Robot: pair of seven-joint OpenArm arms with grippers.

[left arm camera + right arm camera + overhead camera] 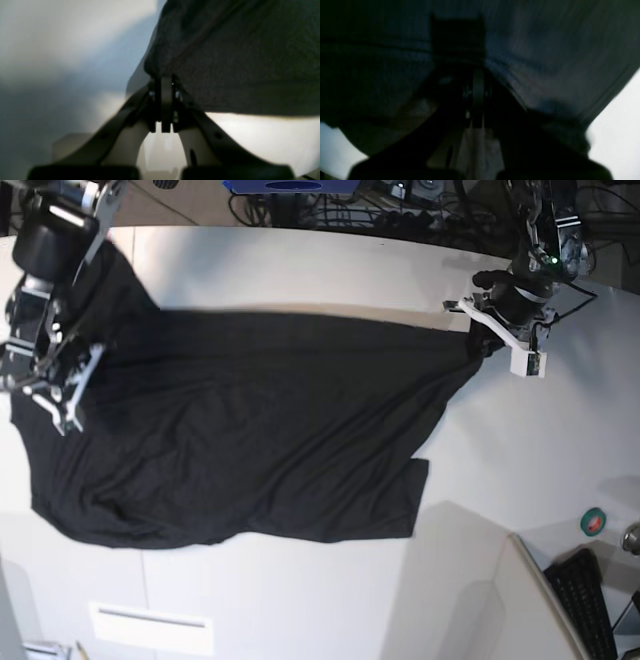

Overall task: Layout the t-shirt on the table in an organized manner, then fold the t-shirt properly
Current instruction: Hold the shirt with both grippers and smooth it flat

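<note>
Black fabric covers much of the off-white tabletop (300, 270): the shirt (250, 440) is spread wide across it in the base view, stretched between two robot arms, with its plain dark side up and gentle wrinkles running across it. Its far edge runs in a nearly straight line from one arm to the other, while the near edge is uneven, with a squared flap hanging toward the front at the right of centre. On that view's right, the left gripper (480, 345) sits at the shirt's far right corner, where the cloth narrows to a point. The left wrist view shows this gripper (166, 82) closed tight, its fingers (166, 100) pressed together with a bunched edge of shirt (237, 62) pinched at their tips and bright tabletop (250, 140) below. On the base view's left, the right gripper (50, 385) rests over the shirt's left end. The right wrist view is dark and blurred; this gripper (478, 82) appears closed with dark shirt (545, 62) draped over and around its tips. A small round green and red object (594, 522) and a black keyboard (585, 600) lie near the right edge.
</note>
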